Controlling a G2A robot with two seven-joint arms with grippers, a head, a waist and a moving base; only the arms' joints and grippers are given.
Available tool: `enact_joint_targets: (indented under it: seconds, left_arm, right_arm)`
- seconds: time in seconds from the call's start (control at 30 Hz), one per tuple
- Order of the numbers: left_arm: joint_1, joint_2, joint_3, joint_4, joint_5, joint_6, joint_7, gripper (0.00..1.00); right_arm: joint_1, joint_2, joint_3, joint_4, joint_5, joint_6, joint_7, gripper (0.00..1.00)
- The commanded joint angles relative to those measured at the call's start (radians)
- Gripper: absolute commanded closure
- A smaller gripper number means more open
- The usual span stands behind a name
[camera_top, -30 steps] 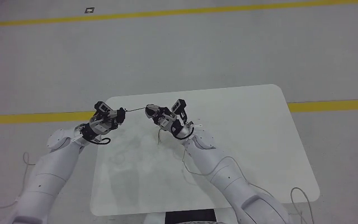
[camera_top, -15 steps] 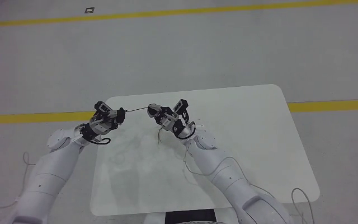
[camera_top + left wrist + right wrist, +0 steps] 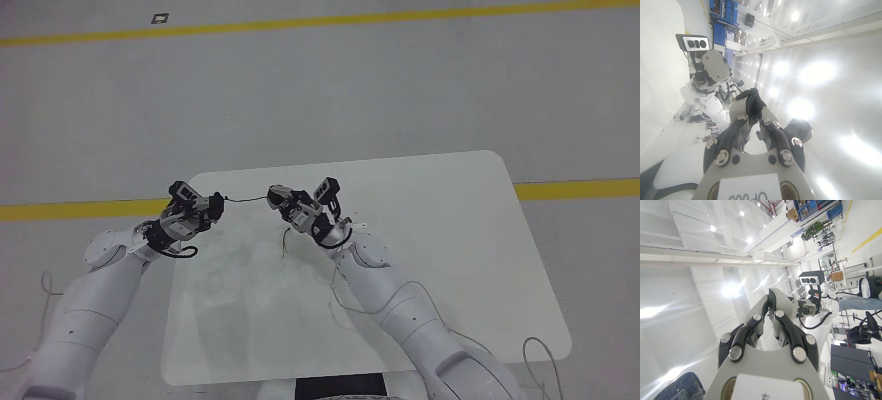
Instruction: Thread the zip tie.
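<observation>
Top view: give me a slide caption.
Left hand and right hand hold a thin black zip tie strung between them over the white table.

Tabletop point(image 3: 450, 250): you are seeing a smooth white surface, faintly glossy and catching soft reflections.
Zip tie point(image 3: 245, 196): you are seeing a thin black strand that looks like matt plastic.
Left gripper point(image 3: 753, 98): you are viewing a matt grey body, semi-gloss black links, shiny metal fasteners and a white paper label point(image 3: 748, 186).
Right gripper point(image 3: 769, 298): it is showing the same finishes, and its jaws are wearing black, finely ridged pads point(image 3: 771, 306).
</observation>
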Motion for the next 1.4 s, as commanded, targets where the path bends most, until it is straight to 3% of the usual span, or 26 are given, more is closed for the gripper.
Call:
enact_joint_targets:
  seconds: [0.0, 0.33, 0.57, 0.6, 0.63, 0.73, 0.77, 1.23, 1.37]
  left_arm:
    - [0.0, 0.0, 0.0, 0.0, 0.0, 0.0, 0.0, 1.0]
    - [0.0, 0.0, 0.0, 0.0, 0.0, 0.0, 0.0, 1.0]
    - [0.0, 0.0, 0.0, 0.0, 0.0, 0.0, 0.0, 1.0]
    - [0.0, 0.0, 0.0, 0.0, 0.0, 0.0, 0.0, 1.0]
    - [0.0, 0.0, 0.0, 0.0, 0.0, 0.0, 0.0, 1.0]
    - [0.0, 0.0, 0.0, 0.0, 0.0, 0.0, 0.0, 1.0]
    - [0.0, 0.0, 0.0, 0.0, 0.0, 0.0, 0.0, 1.0]
    - [0.001, 0.0, 0.0, -0.002, 0.001, 0.001, 0.007, 1.0]
    - [0.015, 0.002, -0.009, -0.047, 0.032, 0.016, 0.036, 1.0]
  right_arm:
    - [-0.001, 0.001, 0.001, -0.001, 0.001, -0.001, -0.001, 1.0]
    - [-0.009, 0.008, 0.012, -0.003, 0.005, -0.013, -0.005, 1.0]
    - [-0.024, 0.025, 0.056, -0.034, -0.003, -0.04, -0.022, 1.0]
    - [-0.027, 0.028, 0.063, -0.042, -0.01, -0.043, -0.023, 0.94]
    - [-0.029, 0.032, 0.07, -0.052, -0.019, -0.043, -0.024, 0.76]
    - [-0.047, 0.042, 0.097, -0.1, -0.056, -0.043, -0.027, 0.45]
    - [-0.051, 0.045, 0.102, -0.116, -0.077, -0.043, -0.027, 0.0]
    - [-0.055, 0.048, 0.108, -0.133, -0.094, -0.043, -0.044, 0.0]
    - [-0.078, 0.063, 0.15, -0.2, -0.164, -0.043, -0.091, 0.0]
